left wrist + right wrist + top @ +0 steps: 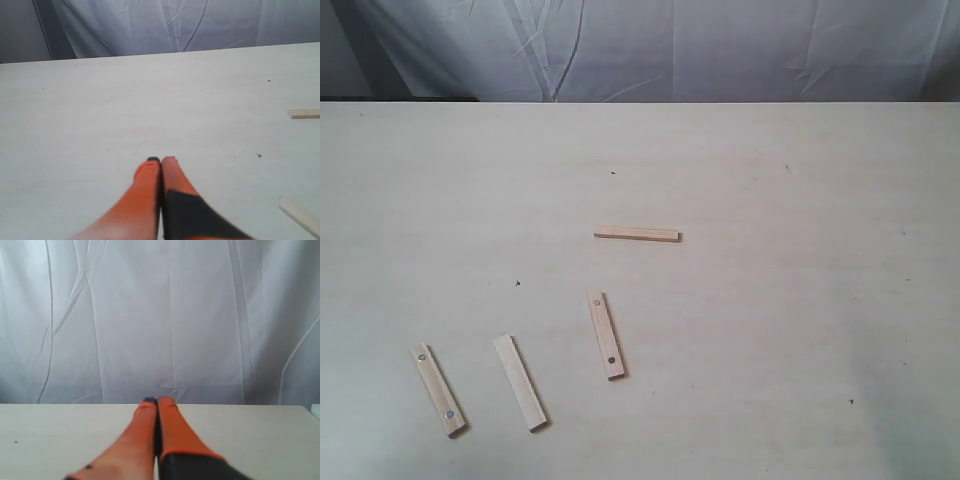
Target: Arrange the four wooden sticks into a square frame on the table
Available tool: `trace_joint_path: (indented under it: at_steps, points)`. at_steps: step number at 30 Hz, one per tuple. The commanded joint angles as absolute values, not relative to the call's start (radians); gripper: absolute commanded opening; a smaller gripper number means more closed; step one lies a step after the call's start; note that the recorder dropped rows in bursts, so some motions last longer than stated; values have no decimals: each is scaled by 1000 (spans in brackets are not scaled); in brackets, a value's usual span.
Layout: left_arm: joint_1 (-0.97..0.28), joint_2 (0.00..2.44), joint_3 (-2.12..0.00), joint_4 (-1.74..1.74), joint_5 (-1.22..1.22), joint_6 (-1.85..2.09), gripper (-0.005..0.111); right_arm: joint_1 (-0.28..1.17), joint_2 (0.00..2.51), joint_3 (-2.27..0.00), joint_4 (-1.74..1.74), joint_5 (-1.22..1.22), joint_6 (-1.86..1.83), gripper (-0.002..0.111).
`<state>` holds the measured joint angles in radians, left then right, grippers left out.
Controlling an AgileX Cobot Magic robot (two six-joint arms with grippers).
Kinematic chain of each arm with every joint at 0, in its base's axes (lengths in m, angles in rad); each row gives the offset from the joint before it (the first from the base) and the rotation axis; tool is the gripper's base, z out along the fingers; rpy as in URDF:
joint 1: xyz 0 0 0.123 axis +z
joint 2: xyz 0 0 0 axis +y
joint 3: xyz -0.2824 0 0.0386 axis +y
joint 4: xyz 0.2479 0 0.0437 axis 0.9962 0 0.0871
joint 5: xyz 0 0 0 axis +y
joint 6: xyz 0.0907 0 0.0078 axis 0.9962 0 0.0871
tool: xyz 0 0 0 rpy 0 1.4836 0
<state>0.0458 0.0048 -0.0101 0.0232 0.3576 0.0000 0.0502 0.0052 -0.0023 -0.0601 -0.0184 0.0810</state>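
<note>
Four pale wooden sticks lie apart on the cream table (pixel 790 300). One stick (pixel 638 234) lies crosswise near the middle. A second stick (pixel 606 335) with two grey dots lies nearer the front. A plain stick (pixel 520 383) and another dotted stick (pixel 438 390) lie at the front left. No square frame is formed. Neither gripper shows in the exterior view. My left gripper (pixel 161 161) is shut with nothing in it, and two stick ends (pixel 304 113) (pixel 300 216) show at the edge of its view. My right gripper (pixel 157 401) is shut and empty, above bare table.
A wrinkled grey-white cloth backdrop (pixel 650 45) hangs behind the table's far edge. A few tiny dark specks (pixel 517 283) dot the tabletop.
</note>
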Motion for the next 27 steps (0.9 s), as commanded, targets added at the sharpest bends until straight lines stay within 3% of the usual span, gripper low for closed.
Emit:
trace_joint_path:
  at_steps: [1, 22, 27]
  points:
    - [47, 0, -4, 23, 343, 0, 0, 44, 0, 0, -127, -34, 71, -1]
    - [47, 0, -4, 23, 343, 0, 0, 44, 0, 0, -105, -128, 71, -1]
    - [47, 0, -4, 23, 343, 0, 0, 44, 92, -106, -12, 74, 71, -1]
